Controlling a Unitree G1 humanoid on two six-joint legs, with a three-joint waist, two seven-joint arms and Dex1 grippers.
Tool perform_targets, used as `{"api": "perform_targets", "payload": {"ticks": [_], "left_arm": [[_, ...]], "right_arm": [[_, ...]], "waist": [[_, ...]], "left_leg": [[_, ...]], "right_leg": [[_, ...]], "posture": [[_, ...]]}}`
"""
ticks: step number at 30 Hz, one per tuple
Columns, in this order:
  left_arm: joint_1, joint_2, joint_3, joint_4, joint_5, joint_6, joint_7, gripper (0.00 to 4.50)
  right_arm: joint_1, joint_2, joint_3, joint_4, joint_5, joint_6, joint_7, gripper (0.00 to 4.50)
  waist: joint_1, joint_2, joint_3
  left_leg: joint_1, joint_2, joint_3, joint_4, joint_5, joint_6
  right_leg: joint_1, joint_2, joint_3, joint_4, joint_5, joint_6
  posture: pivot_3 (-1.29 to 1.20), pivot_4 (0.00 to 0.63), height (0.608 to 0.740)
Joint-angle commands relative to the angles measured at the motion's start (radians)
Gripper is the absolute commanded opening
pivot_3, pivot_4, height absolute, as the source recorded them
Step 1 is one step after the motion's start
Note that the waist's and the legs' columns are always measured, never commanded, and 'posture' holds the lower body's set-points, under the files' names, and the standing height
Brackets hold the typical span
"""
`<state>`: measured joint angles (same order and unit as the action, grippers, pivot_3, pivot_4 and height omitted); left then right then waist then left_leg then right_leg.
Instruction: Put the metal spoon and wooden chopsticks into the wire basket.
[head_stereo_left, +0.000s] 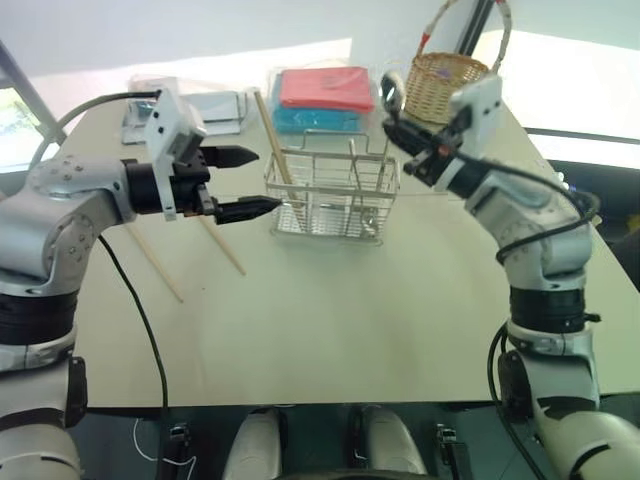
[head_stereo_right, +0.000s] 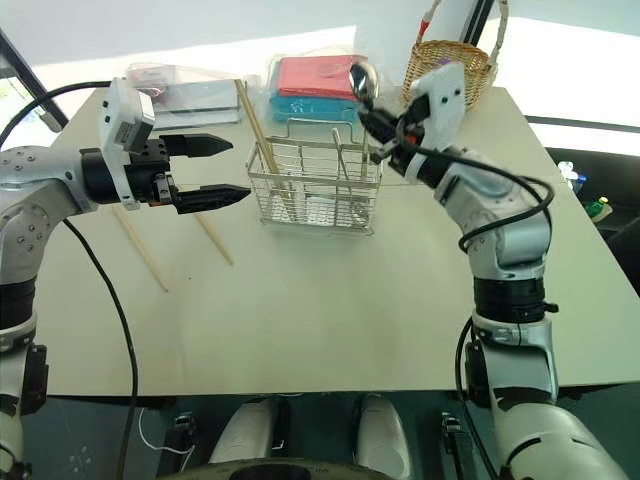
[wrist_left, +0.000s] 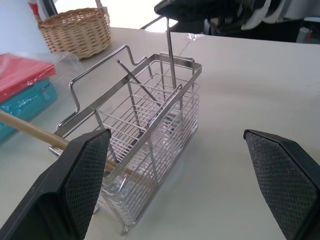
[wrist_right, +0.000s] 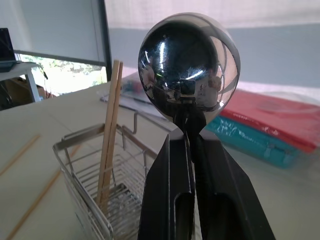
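Two loose wooden chopsticks (head_stereo_left: 155, 262) lie on the table (head_stereo_left: 330, 330) nearest the robot, outside the wire basket (head_stereo_left: 333, 196). Just beyond them the left gripper (head_stereo_left: 240, 182) hovers spread wide and empty beside the basket, where another pair already leans. Farther back, the right gripper (head_stereo_right: 375, 128) pinches the metal spoon (head_stereo_right: 362, 82) by its handle, bowl up, above the basket's far end. Released tilted, the spoon could catch the rim wire and tumble outside.
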<state>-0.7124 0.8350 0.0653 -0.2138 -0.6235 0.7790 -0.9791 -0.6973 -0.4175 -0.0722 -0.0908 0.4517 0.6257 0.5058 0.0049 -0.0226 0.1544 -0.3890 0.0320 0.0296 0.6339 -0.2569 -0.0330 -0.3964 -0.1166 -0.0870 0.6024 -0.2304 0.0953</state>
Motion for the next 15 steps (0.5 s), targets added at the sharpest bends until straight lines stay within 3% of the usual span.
{"api": "perform_targets", "payload": {"ticks": [1,6,7,12,15], "left_arm": [[-0.009,0.012,0.031,-0.028,-0.005,-0.008,0.007,4.50],[-0.009,0.018,0.042,-0.025,-0.005,-0.005,0.016,4.50],[-0.013,0.019,0.050,-0.025,-0.009,0.001,0.025,4.50],[-0.027,-0.005,0.144,-0.019,-0.061,0.055,0.121,4.50],[-0.056,-0.043,0.253,0.005,-0.113,0.114,0.249,4.50]], "right_arm": [[-0.001,0.009,-0.002,-0.058,-0.001,0.003,-0.019,1.45],[-0.003,-0.004,-0.009,-0.066,-0.013,0.003,-0.035,4.15],[-0.016,-0.022,-0.028,-0.064,-0.007,0.006,-0.029,4.38],[-0.117,-0.162,-0.124,-0.062,0.093,0.016,0.117,4.38],[-0.187,-0.250,-0.197,-0.075,0.241,0.077,0.249,4.38]], "waist": [[-0.001,0.000,0.000],[-0.001,0.000,0.000],[-0.001,0.000,0.000],[0.005,0.001,0.001],[0.005,0.000,0.001]], "left_leg": [[0.000,0.000,0.000,0.000,0.000,0.000],[0.000,0.000,0.000,0.000,0.000,0.000],[0.000,0.000,0.000,0.000,0.000,0.000],[-0.001,0.000,0.000,0.000,0.000,0.000],[-0.001,0.000,-0.001,-0.001,0.000,0.000]], "right_leg": [[0.000,0.000,0.000,0.000,0.000,0.000],[0.000,0.000,0.000,0.000,0.000,0.000],[0.000,0.000,0.000,0.000,0.000,0.000],[0.000,0.000,0.000,-0.001,0.000,0.000],[0.000,0.000,0.000,-0.001,0.000,0.000]], "posture": [[0.00,0.150,0.703],[0.00,0.150,0.703],[0.00,0.150,0.703],[0.00,0.150,0.703],[0.00,0.150,0.703]]}}
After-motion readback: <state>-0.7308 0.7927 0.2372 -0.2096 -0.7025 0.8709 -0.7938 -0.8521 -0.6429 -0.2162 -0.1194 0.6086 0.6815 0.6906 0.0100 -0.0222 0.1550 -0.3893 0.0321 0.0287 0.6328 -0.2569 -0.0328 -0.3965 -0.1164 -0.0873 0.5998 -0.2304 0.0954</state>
